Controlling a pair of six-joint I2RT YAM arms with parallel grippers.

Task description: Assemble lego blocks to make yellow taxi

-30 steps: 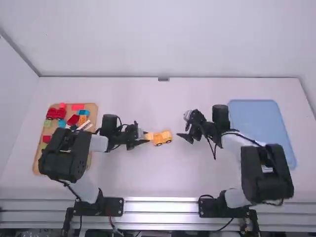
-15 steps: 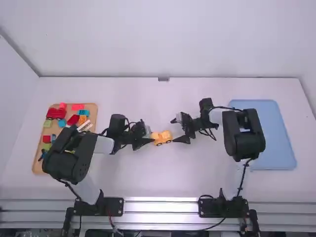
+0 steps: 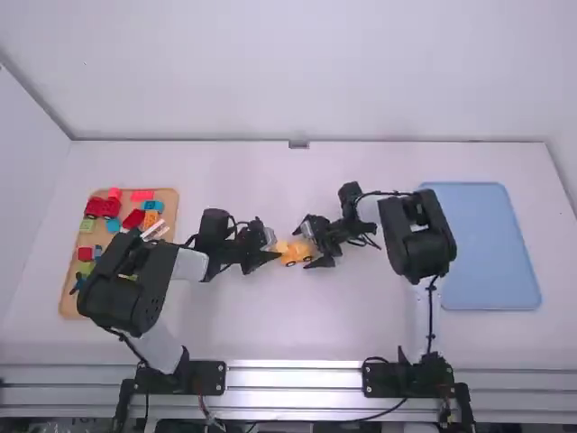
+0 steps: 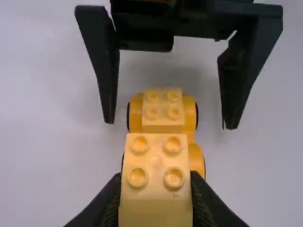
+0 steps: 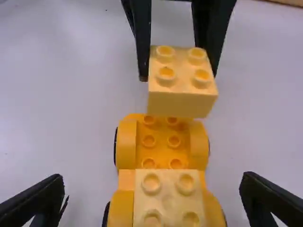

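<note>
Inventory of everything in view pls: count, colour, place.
wheeled base: 1, yellow-orange, mid-table
mounted block: 1, pale yellow, on base's right-arm end
held block: 1, pale yellow, left gripper, above base's other end
assorted pieces: several, uncountable (left arm overlaps), red, blue, green, orange, on wooden tray
wooden tray: 1, tan, table left
plastic tray: 1, blue, table right
fixture: 1, grey, table's far edge
table: 1, white
arms: 2, white/black
left gripper: 1, black, shut on block
right gripper: 1, black, open around mounted block
</note>
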